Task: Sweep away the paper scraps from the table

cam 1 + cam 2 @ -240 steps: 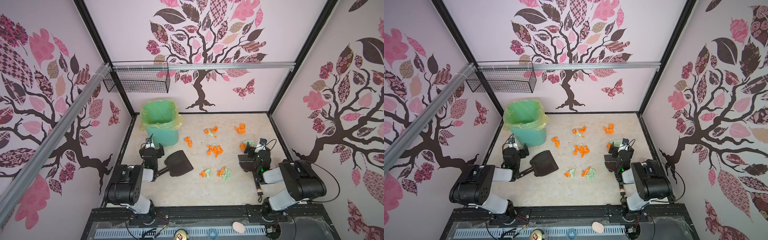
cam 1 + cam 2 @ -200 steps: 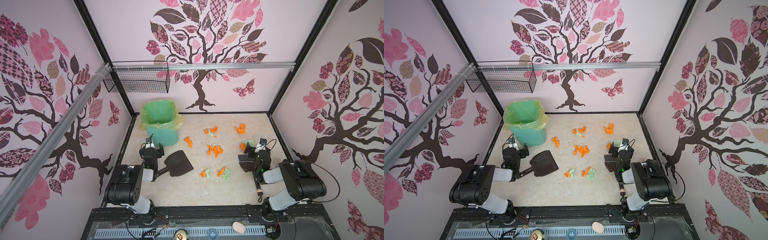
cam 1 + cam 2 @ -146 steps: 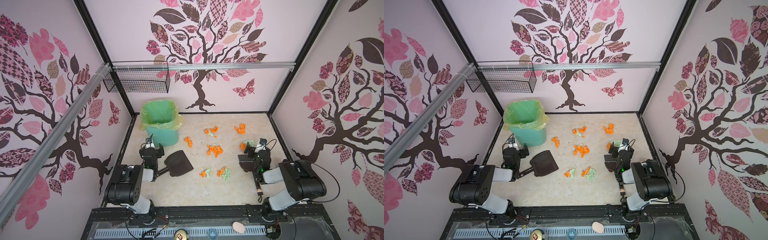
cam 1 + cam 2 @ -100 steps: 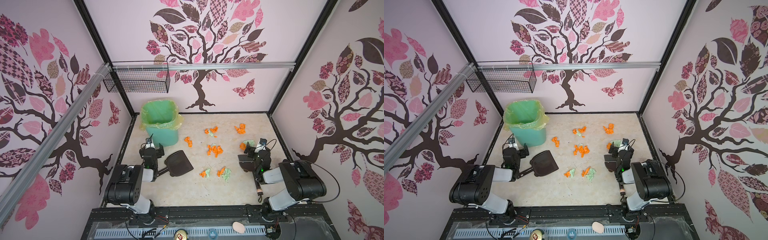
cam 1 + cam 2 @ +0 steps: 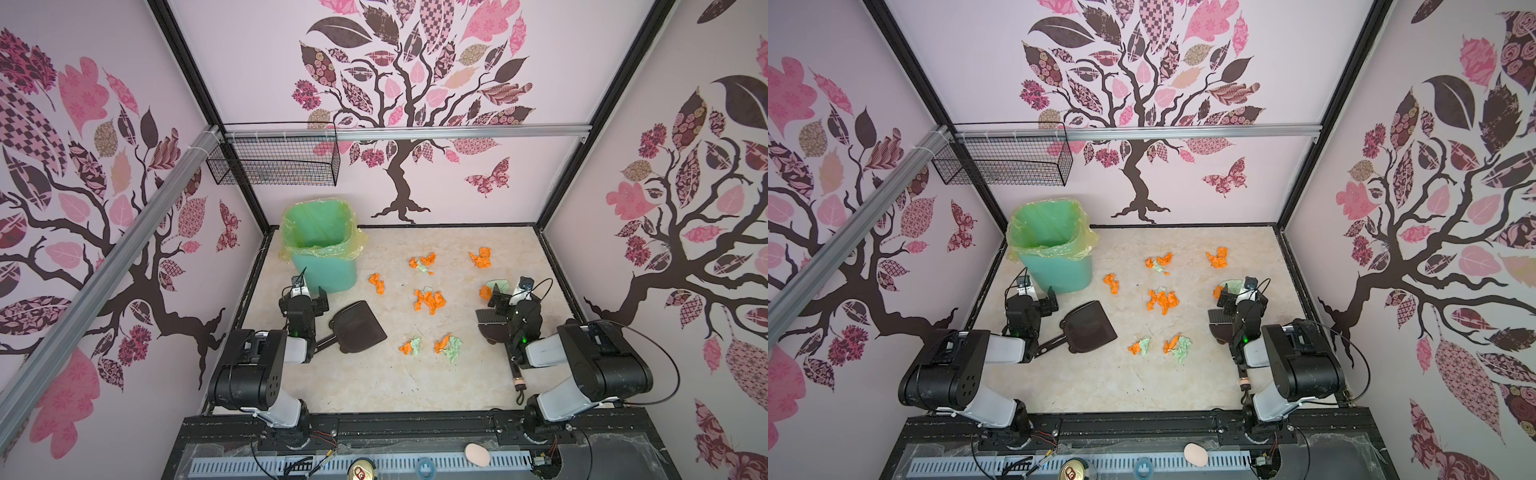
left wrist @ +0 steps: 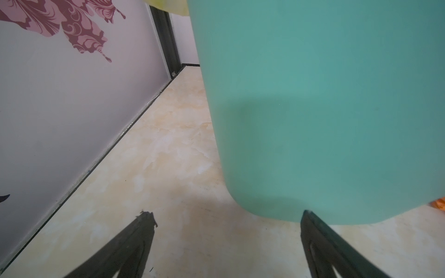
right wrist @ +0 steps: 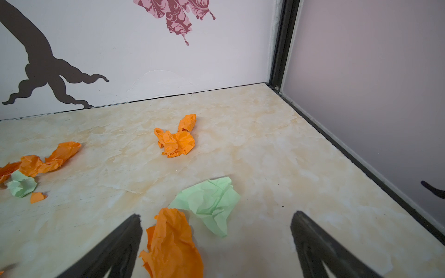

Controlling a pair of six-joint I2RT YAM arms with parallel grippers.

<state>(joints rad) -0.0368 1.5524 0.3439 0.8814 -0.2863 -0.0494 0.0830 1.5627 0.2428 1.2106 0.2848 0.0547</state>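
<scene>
The left gripper (image 6: 226, 215) has its two black, tapering fingers (image 6: 142, 231) spread wide with nothing between them. It sits low over the table (image 5: 374, 386), a flat beige surface with a faint marbled pattern. It faces the smooth teal plastic wall of a bin (image 6: 313, 96) just ahead. One fingertip is very near the bin's rounded bottom corner, but whether it touches cannot be told. In both top views a thin, wrinkled yellow-green liner (image 5: 1054, 249) is folded over the bin's rim. Just right of this arm a black dustpan (image 5: 359, 326) lies flat on the table. Its handle runs back under the arm, apart from the open fingers.

The paper scraps (image 5: 430, 300) are small crumpled wads of bright orange and pale mint green. They are scattered over the middle and right of the table, well apart from the left gripper.

The right gripper (image 7: 216, 215) is also spread wide and holds nothing. An orange wad (image 7: 172, 243) lies on the table between its fingers, close beside one of them. A mint-green wad (image 7: 209, 202) lies just beyond the fingertips, and more orange wads sit farther off toward the back wall. In a top view a dark brush (image 5: 492, 324) lies on the table beneath the right arm.
</scene>
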